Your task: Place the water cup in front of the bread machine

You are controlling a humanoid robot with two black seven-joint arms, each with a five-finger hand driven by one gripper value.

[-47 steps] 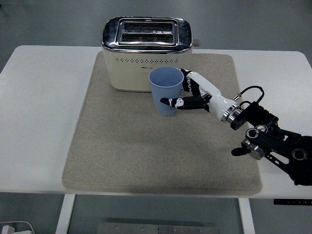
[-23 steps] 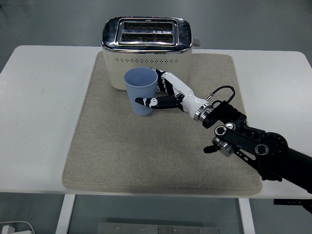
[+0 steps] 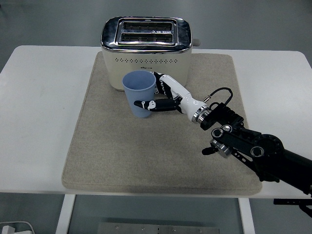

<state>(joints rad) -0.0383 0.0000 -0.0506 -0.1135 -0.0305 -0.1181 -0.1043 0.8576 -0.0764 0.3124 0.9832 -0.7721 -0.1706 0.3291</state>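
Note:
A blue water cup (image 3: 139, 92) stands upright on the beige mat (image 3: 161, 161), just in front of the cream bread machine (image 3: 146, 53) with its chrome top. My right hand (image 3: 155, 96) is shut on the cup from its right side, thumb on the near side and fingers behind. The right arm (image 3: 243, 144) reaches in from the lower right. The cup's base looks to be at or just above the mat. The left arm is out of view.
The mat covers the middle of the white table (image 3: 39, 122). The bread machine stands at the mat's far edge with its lever (image 3: 197, 43) on the right side. Table legs and a floor socket (image 3: 9, 229) show below.
My right hand carried the cup leftward along the front of the bread machine, then lowered it slightly. The arm has reached further in over the mat.

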